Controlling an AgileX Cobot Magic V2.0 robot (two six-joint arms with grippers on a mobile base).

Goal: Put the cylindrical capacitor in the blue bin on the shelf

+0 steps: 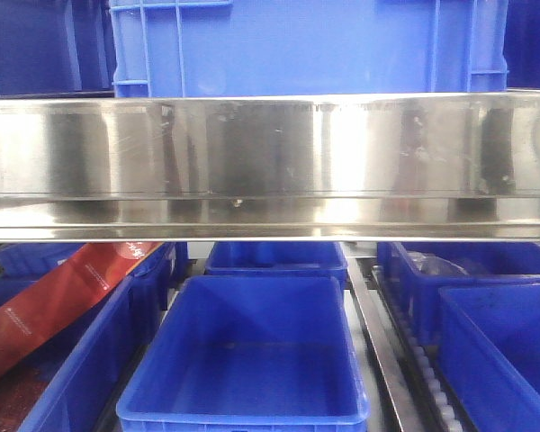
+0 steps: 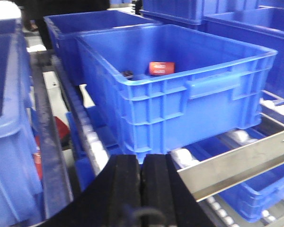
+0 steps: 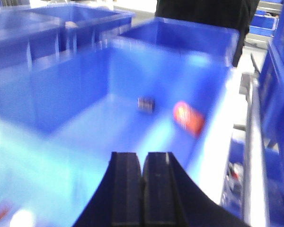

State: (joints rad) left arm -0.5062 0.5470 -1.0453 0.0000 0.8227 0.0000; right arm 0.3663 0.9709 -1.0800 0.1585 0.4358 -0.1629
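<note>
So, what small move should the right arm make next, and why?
Probably draw the right gripper back from the blue bin. Its jaws are shut with nothing between them, and a small dark object, perhaps the capacitor though too blurred to confirm, already lies on the bin floor near a red item.

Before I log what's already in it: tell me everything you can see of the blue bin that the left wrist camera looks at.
The blue bin is an open-topped rectangular plastic crate with ribbed walls, a thick rim and a moulded handle bar on its near side. It sits level on white rollers behind a steel rail, another blue crate close behind it. Inside lie a small red item and a small dark item, too small to identify.
</note>
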